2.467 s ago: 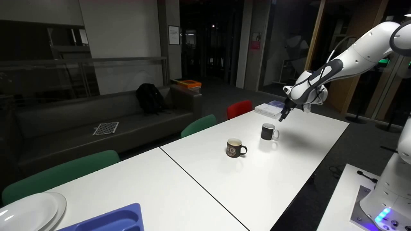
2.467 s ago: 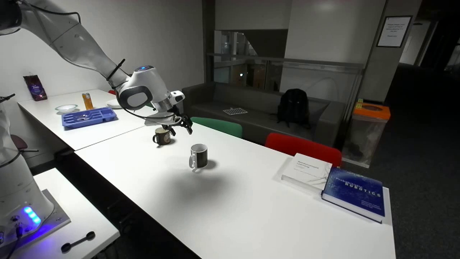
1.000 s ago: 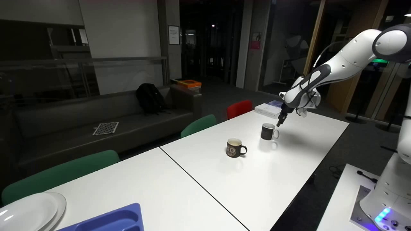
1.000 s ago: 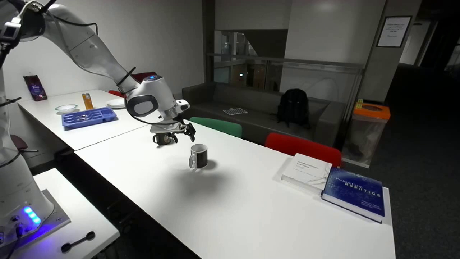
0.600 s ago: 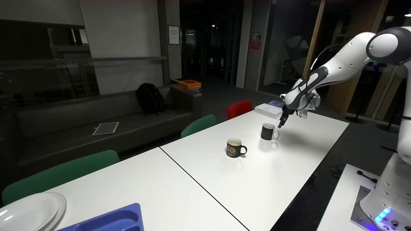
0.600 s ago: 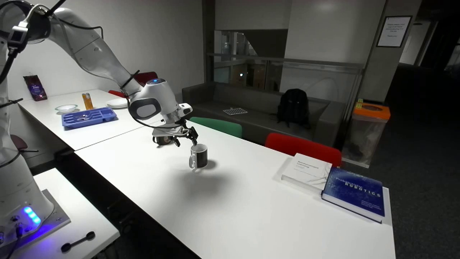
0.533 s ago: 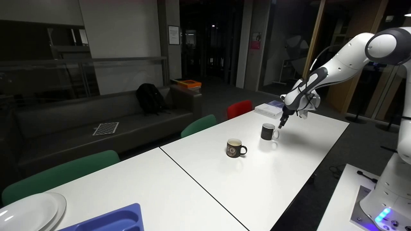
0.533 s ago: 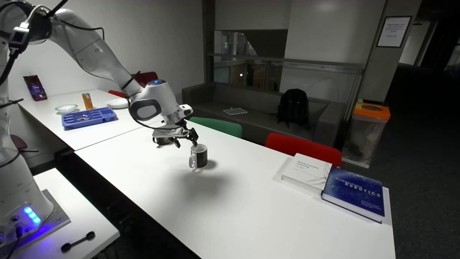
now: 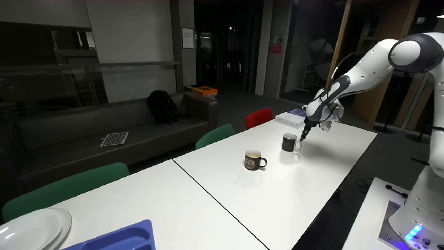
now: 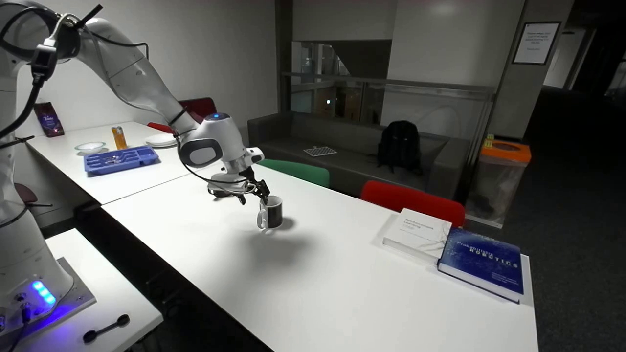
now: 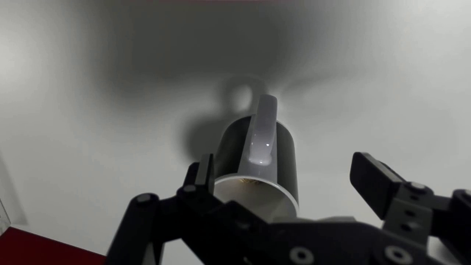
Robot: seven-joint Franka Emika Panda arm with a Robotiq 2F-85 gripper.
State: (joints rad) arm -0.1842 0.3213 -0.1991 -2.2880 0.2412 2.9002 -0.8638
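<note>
- In the wrist view, tight at nine o'clock of the white-handled mug [image 11: 257,169], by one finger [image 11: 204,173], unclear whether touching.
- Roomy at three, before the opposite finger [image 11: 373,180].
- Blocked at twelve by the handle [image 11: 265,129].
- In an exterior view, from that mug, obstructed at eight by a brown mug [image 9: 252,161], at twelve by books [image 9: 289,119].

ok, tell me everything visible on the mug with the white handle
The mug looks like glossy ceramic: dark outer wall, white rim, pale interior, and a white handle set on a white vertical band. Brownish specks show inside; residue or print, I can't tell. It stands upright on the white table, handle turned roughly toward the robot's base. The gripper is open, not gripping it; one finger appears right at the rim, contact unclear.
</note>
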